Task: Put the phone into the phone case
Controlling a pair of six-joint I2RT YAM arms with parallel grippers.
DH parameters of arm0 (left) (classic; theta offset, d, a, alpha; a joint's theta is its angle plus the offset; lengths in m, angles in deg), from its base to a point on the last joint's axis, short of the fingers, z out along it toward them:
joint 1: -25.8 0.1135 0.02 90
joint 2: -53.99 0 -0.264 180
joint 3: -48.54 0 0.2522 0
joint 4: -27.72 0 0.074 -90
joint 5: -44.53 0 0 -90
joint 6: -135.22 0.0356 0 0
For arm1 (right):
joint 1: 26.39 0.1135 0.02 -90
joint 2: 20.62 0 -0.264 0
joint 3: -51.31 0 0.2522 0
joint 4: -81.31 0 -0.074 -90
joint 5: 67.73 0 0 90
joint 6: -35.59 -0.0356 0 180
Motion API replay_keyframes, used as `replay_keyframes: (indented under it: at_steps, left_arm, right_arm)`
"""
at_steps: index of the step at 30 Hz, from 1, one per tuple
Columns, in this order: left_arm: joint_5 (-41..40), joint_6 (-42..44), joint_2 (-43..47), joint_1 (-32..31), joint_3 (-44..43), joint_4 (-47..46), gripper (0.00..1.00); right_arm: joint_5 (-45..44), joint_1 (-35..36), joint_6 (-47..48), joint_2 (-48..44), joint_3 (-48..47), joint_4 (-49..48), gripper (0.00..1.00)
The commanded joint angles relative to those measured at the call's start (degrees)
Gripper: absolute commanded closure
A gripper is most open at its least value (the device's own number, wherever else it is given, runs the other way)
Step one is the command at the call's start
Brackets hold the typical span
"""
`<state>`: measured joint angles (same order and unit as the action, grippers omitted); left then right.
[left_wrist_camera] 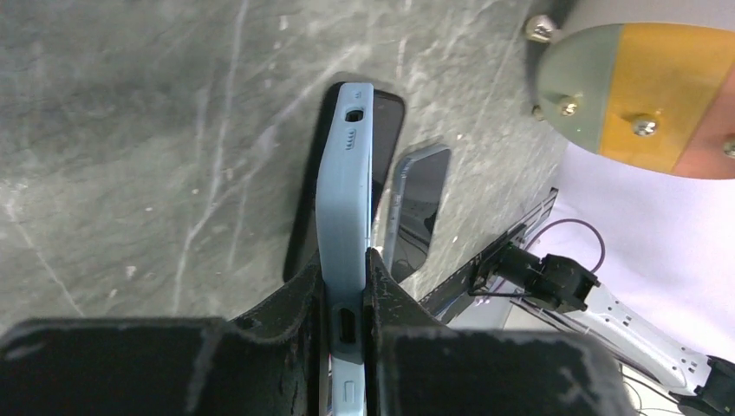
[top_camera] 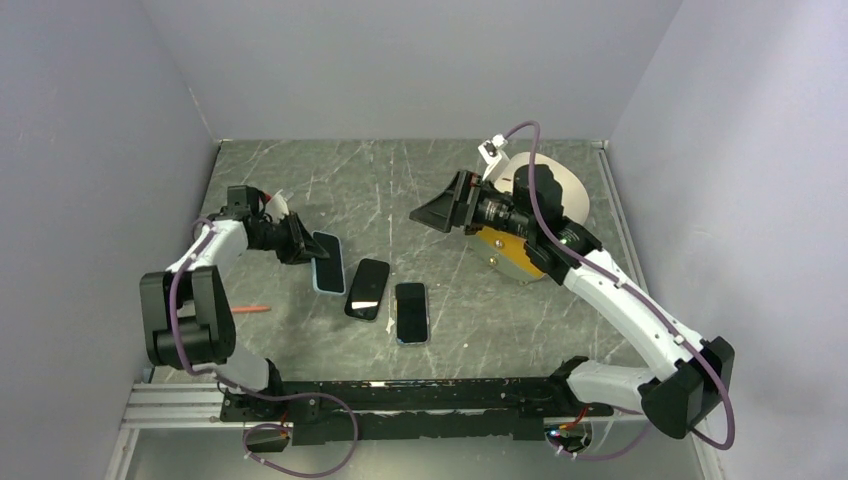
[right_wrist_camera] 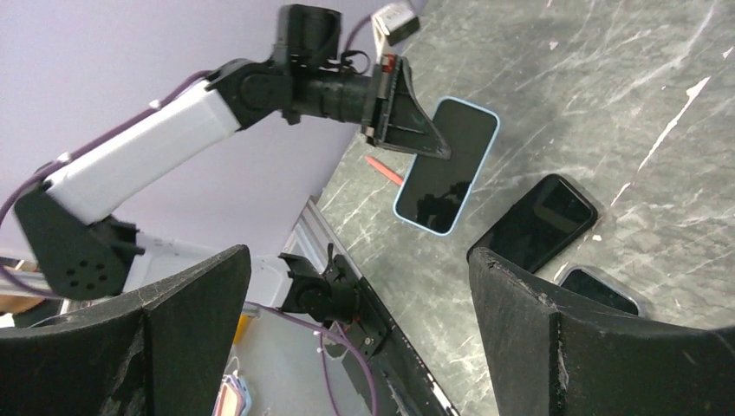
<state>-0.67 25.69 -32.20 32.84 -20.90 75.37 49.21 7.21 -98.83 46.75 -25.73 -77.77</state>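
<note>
Pinching the far end of the light-blue case (top_camera: 328, 262), the left claw (top_camera: 304, 247) is clamping it at the left of the table (top_camera: 300, 180). The black phone (top_camera: 367, 288) is lying just right of the case. The right claw (top_camera: 435, 213) is hanging wide open farther right, gripping nothing.

Grey marbled table (top_camera: 400, 180): black phone (top_camera: 367, 288), blue-rimmed phone (top_camera: 411, 312) beside it, orange pen (top_camera: 250, 309) at left.

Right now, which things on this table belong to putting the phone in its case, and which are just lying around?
Job: phone already in its light-blue case, held in the jaws of the left gripper.
Lying about: bare black phone; second blue-rimmed phone, apparently already cased; red pen; round white-and-yellow object.
</note>
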Motion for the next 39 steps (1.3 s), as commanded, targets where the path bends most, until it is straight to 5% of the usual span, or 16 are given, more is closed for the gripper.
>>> replay_keyframes:
  at_steps: [1,14,19,31,39]
  left_arm:
    - [1.05,5.09,-4.58,0.77,-1.64,1.54,0.91]
    - [-10.03,11.25,-17.65,0.73,-6.50,9.28,0.86]
    - [-15.31,11.82,-18.91,0.67,-8.34,11.04,0.70]
    - [-21.07,10.42,-17.20,0.43,-10.16,11.32,0.52]
    - [-23.51,8.35,-8.07,0.11,-11.38,9.58,0.41]
  right_arm:
    - [-0.16,-0.76,1.68,-2.95,-0.63,-0.95,0.01]
    - [-0.52,-2.39,3.22,-6.12,0.36,0.91,0.01]
    - [-0.16,-2.88,4.00,-5.94,-0.34,1.85,0.01]
    - [-3.12,-3.25,7.84,-8.38,0.90,4.36,0.01]
    - [-6.67,-3.28,9.03,-7.97,2.39,7.07,0.01]
